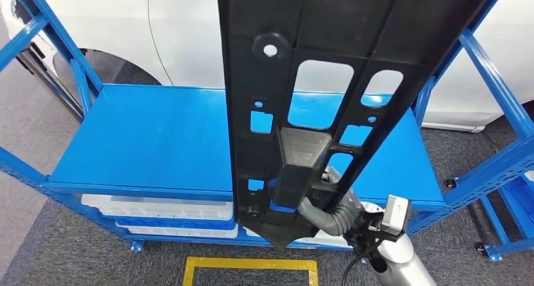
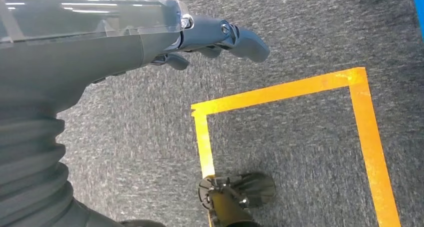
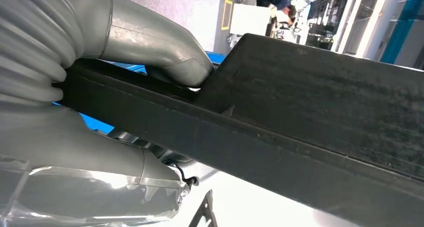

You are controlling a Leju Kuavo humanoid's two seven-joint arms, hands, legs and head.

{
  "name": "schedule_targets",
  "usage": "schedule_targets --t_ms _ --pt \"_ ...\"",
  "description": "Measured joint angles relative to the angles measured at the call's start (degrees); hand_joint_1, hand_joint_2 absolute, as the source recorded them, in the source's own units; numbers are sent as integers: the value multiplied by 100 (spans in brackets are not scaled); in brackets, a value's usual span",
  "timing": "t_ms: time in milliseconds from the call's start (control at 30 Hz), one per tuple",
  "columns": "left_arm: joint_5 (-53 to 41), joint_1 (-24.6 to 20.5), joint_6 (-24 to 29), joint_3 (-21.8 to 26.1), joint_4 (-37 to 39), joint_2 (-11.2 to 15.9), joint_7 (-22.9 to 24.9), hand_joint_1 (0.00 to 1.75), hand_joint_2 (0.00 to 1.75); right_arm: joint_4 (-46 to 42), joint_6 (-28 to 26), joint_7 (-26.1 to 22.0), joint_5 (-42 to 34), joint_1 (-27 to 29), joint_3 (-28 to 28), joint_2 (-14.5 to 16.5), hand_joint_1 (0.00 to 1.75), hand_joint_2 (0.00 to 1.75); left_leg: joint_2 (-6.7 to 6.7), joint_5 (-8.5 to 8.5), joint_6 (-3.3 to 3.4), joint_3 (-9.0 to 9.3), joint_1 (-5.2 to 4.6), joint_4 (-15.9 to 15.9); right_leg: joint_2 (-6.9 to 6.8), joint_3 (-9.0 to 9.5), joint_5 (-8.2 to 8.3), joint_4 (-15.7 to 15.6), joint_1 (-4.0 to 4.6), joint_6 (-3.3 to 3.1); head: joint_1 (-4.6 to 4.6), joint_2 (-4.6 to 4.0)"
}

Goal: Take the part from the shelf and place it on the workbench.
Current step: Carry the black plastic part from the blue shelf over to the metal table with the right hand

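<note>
Right hand (image 1: 334, 213) holds the long black part (image 1: 302, 78) upright above the blue shelf's (image 1: 157, 141) front edge.
Its wrist camera shows the thumb (image 3: 165, 52) pressed on the part; the left hand (image 2: 210, 37) hangs loosely spread, holding nothing, over grey carpet (image 2: 300, 27) and yellow tape (image 2: 280, 92).

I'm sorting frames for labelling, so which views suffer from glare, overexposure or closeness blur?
Head view: sharp and evenly lit, with glare on the blue shelf behind the black part. Right wrist view: the background is overexposed, and the right hand fills the near field, slightly soft. Left wrist view: reflections streak the cover over the left hand; the carpet is sharp.
</note>
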Motion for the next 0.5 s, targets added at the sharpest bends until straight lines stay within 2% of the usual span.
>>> schedule_targets --t_ms 100,133,200,267,300,333,367,433,467,500 --pt "8 6 0 5 0 0 -7 0 175 3 2 0 0 -33 3 0 173 175 -7 34 106 -16 -7 -48 1 -32 16 9 -7 90 0 0" --pt "10 4 1 8 0 1 -7 0 175 3 3 0 0 -41 3 0 173 175 -5 60 143 -19 0 -69 -1 -61 -48 76 -15 121 0 0" --pt "13 -8 -1 10 0 0 -7 0 175 11 6 1 0 -69 4 0 173 175 6 104 201 -40 15 -97 -3 -262 -375 551 -35 176 0 0" --pt "14 -7 -3 14 0 -2 -7 0 175 29 13 1 -1 -87 8 0 173 175 12 129 222 -83 10 -94 -4 -577 -753 1302 -47 217 0 0" --pt "16 -3 -3 16 0 -3 -7 0 175 41 16 1 -1 -87 12 0 173 175 14 138 223 -103 8 -88 -5 -663 -822 1535 -53 227 0 0" --pt "19 0 -3 19 0 -2 -7 0 175 50 19 1 0 -87 16 0 173 175 13 145 221 -118 6 -81 -5 -649 -787 1570 -57 227 0 0" --pt "20 0 -4 21 0 -2 -7 0 175 56 22 1 -1 -89 19 0 173 175 9 151 218 -126 5 -75 -5 -519 -652 1368 -60 215 0 0" --pt "23 0 -5 26 0 -7 -7 0 175 60 28 1 -2 -112 21 0 173 175 1 165 197 -134 -2 -68 -4 -69 -310 566 -45 154 0 0" --pt "25 -2 -5 27 0 -10 -8 0 175 60 33 2 -3 -132 21 1 173 175 -1 175 178 -145 -10 -64 -5 101 -203 226 -28 120 0 0" --pt "27 -5 -6 30 0 -14 -9 0 175 60 40 3 -4 -152 21 2 173 175 0 189 152 -159 -16 -62 -6 189 -157 25 -10 91 0 0"
